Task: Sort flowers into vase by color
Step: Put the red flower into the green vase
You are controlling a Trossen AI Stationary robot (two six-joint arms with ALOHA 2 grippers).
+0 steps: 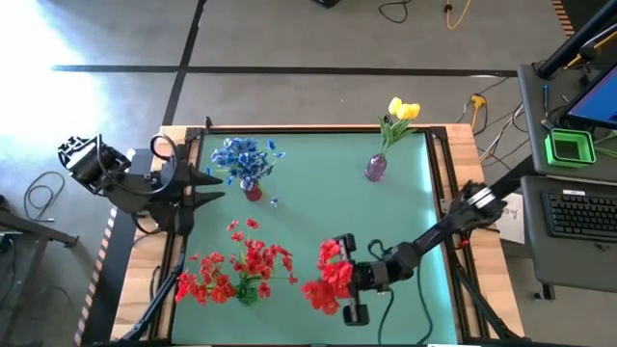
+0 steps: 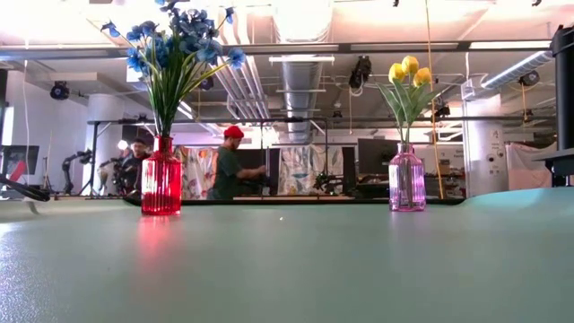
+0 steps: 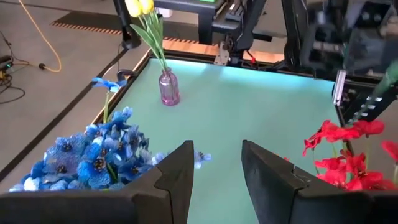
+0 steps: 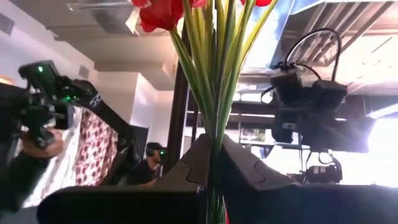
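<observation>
Red vase (image 1: 253, 192) held blue flowers (image 1: 243, 157), purple vase (image 1: 375, 169) yellow buds (image 1: 403, 110); right hand (image 1: 339, 280) gripped red flowers (image 1: 331, 282); left hand (image 3: 214, 171) narrowly parted.

left arm (image 1: 130, 183): all black, chunky blocky joints, loop of black cable near the wrist
left gripper (image 3: 214, 180): two wide matte black fingers with angular, stepped inner faces
right arm (image 1: 453, 224): black too, long slim link, pale silver band at the elbow end
right gripper (image 4: 211, 165): dark wedge-shaped fingers on a rounded black base
wrist block (image 1: 355, 310): boxy, black, a bit of grey trim
</observation>
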